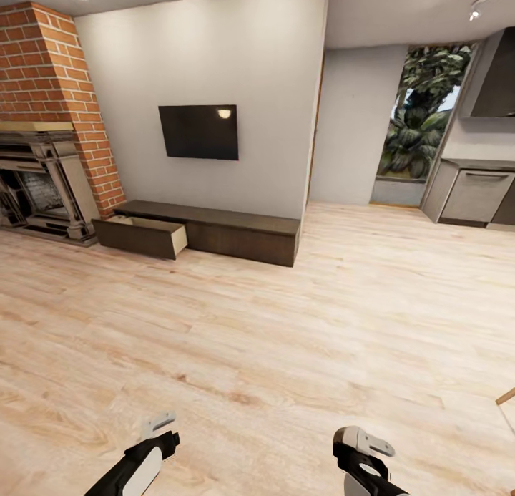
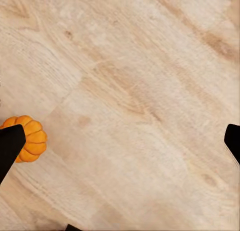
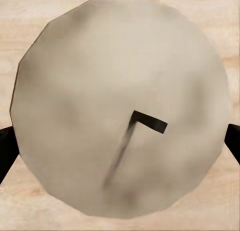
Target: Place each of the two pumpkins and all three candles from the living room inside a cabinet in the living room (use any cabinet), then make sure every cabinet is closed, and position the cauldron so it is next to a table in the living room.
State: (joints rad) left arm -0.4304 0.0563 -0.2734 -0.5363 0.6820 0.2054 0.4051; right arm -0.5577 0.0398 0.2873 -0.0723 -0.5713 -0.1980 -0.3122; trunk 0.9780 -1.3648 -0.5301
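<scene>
Two arms show at the bottom of the head view, the left gripper (image 1: 159,426) and the right gripper (image 1: 365,446) held low over bare plank floor (image 1: 286,338), well apart from the cabinet (image 1: 214,231). That cabinet is a long, low dark-brown unit against the wall under a wall-mounted television (image 1: 199,132), beside a brick fireplace (image 1: 43,174); its left drawer (image 1: 143,235) stands pulled out, pale inside, presumably left open to receive items, while the right front sits flush. From the left wrist view, the fingers (image 2: 10,146) stand wide apart with nothing between them, so that pincer is open and empty; a ribbed orange pumpkin (image 2: 31,138) rests on the floor, partly hidden behind one finger, not gripped. From the right wrist view, a pale, round, faceted candle (image 3: 120,116) with a dark bent wick (image 3: 147,122) sits between the fingertips (image 3: 7,151); the tips flank its sides, apparently clamped on it for carrying, though contact itself is not plainly visible. Judgement: transport toward the open drawer is in hand; closing it remains.
</scene>
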